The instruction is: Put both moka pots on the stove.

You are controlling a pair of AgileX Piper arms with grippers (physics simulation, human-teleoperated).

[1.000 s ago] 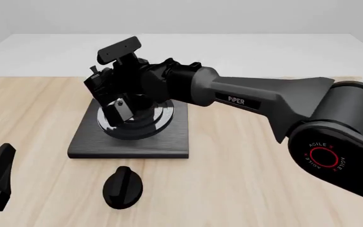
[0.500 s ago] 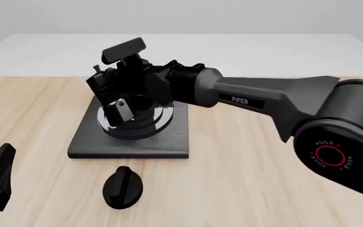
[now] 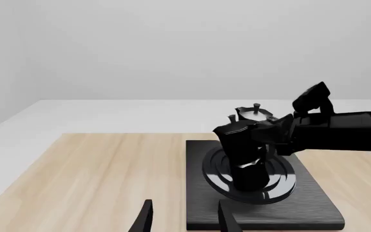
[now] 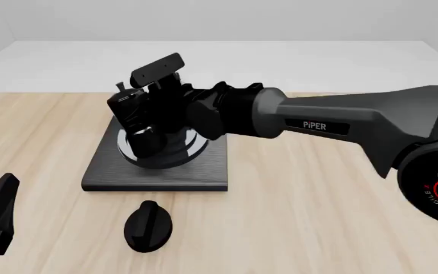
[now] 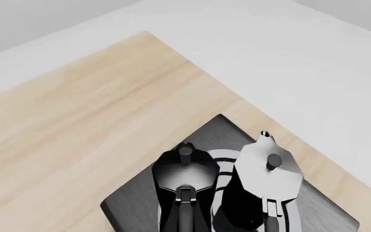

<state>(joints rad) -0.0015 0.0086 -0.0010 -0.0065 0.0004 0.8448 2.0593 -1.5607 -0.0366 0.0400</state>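
On the pale wooden table (image 4: 295, 217), one black faceted moka pot stands on your flat black stove (image 4: 105, 171), the other is held tilted over it by the right claw, the left claw (image 3: 182, 220) parted and idle, the right claw's spread untellable.

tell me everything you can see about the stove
The stove is a flat, square, dark grey-black slab lying on the wooden table. Concentric silver and black burner rings sit in its middle. One moka pot stands on the rings; the other is held tilted over them by the right claw. The right arm's claw reaches in over it, its tips hidden. A separate black knob lies on the table in front of it, not touching.
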